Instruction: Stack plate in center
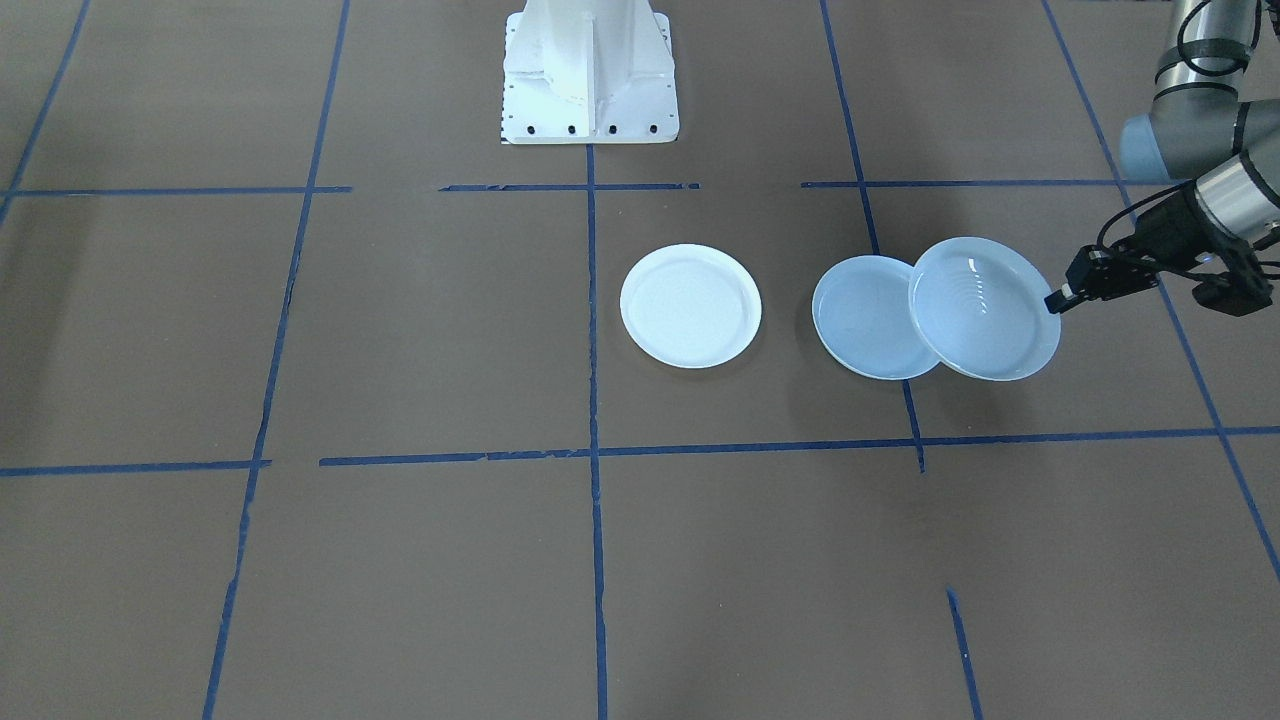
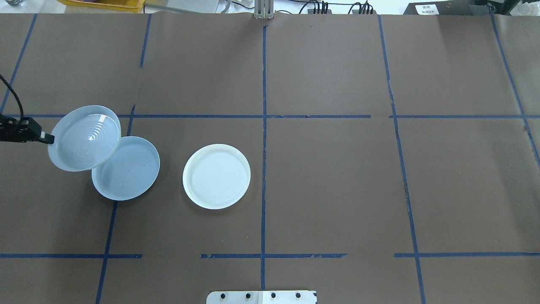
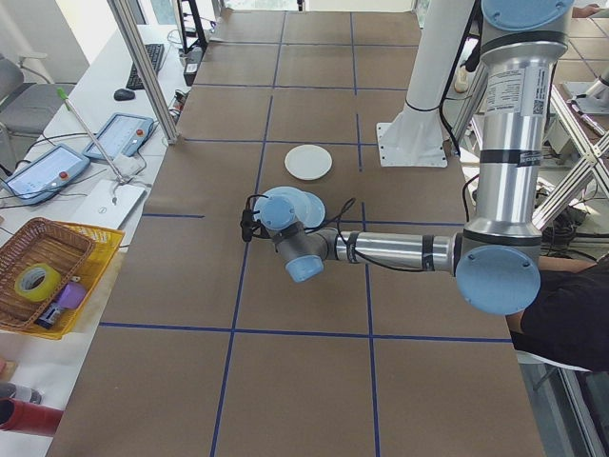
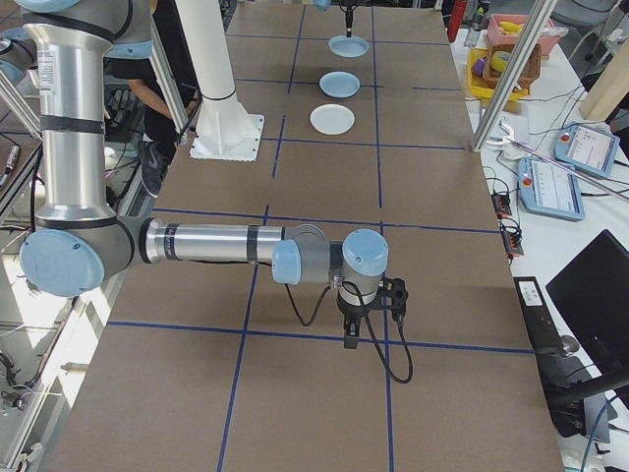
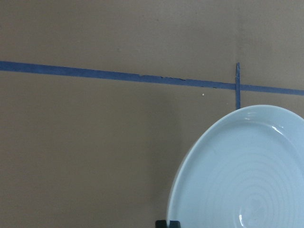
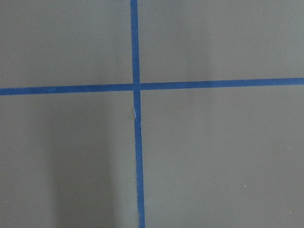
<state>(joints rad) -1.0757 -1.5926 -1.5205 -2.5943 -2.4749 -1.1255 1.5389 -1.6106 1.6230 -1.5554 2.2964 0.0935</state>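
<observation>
My left gripper point(image 1: 1055, 300) was clamped on the rim of the ringed plate point(image 1: 985, 308), holding it clear of the table and tilted, its far edge dipping toward the smooth plate point(image 1: 866, 318). From overhead, the ringed plate point(image 2: 84, 137) overlapped the upper left part of the smooth plate point(image 2: 128, 169), which lay flat on the brown table point(image 2: 329, 181) (whether the two rims touched, I could not tell). My left wrist camera saw the ringed plate point(image 5: 242, 175) filling the lower right corner, with a dark fingertip point(image 5: 167, 223) at its near edge and blue tape point(image 5: 118, 76) running across the paper beyond.

The smooth plate, pale blue-grey with a plain inside, sat on a blue tape line left of the table's middle in the overhead view. The white plate point(image 2: 217, 176) lay flat just beside it, nearer the centre line, apart from both others.

My right gripper point(image 4: 351, 332) hung over the table far from the plates, pointing down near a tape crossing point(image 6: 135, 87). It showed only in the right side view, so I could not tell how its fingers stood. The white mounting base point(image 1: 590, 75) stood behind the plates in the front view.
</observation>
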